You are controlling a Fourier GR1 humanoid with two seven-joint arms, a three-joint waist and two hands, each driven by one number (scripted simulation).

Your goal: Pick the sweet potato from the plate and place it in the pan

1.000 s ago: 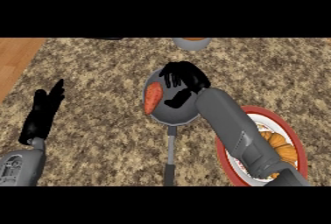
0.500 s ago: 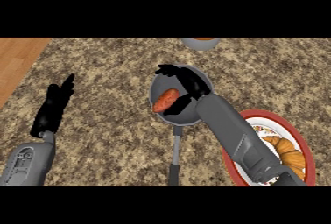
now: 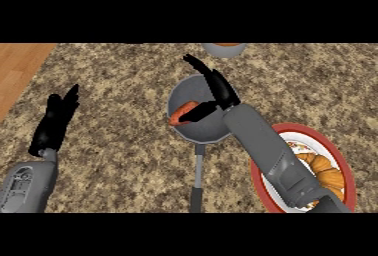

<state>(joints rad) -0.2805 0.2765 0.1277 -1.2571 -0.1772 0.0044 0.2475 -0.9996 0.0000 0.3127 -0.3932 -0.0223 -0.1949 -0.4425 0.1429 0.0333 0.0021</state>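
One step left, likely: withdraw. Right hand point(image 3: 212, 89) fingers spread, released; sweet potato point(image 3: 181, 114) just below it, inside pan point(image 3: 184, 131). Plate point(image 3: 284, 135) behind forearm. Left hand point(image 3: 59, 116) resting open, far left.

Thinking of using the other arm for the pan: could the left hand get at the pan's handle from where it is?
Probably yes. The left hand rests open at the view's left, and only bare counter lies between it and the pan's handle. The right forearm passes beside the handle, not over it.
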